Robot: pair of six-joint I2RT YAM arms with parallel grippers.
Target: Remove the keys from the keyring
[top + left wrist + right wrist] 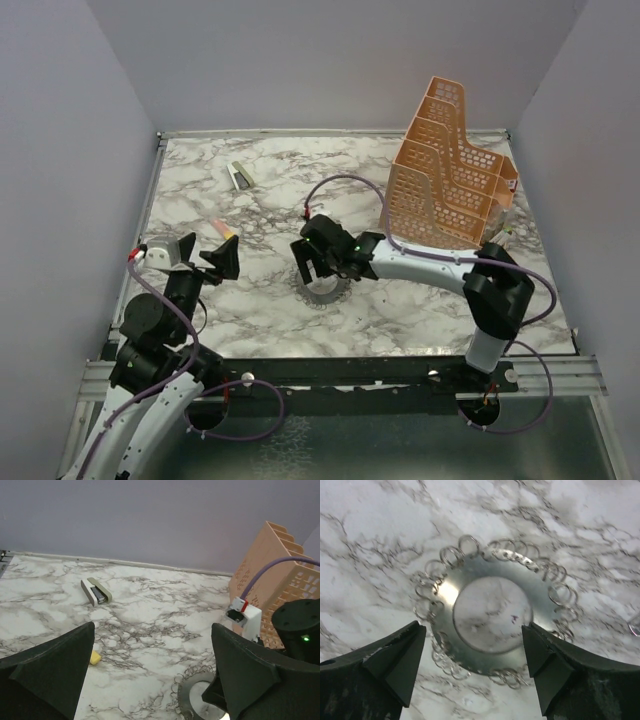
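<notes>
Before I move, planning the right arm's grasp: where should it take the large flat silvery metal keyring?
Flat silvery metal keyring: probably pinch its band from straight above, one right pincer finger in the hole, one outside, since it lies flat.

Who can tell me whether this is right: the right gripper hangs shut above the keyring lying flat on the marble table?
The right gripper is open, not shut, above the keyring lying flat on the marble table; the right wrist view shows it.
</notes>
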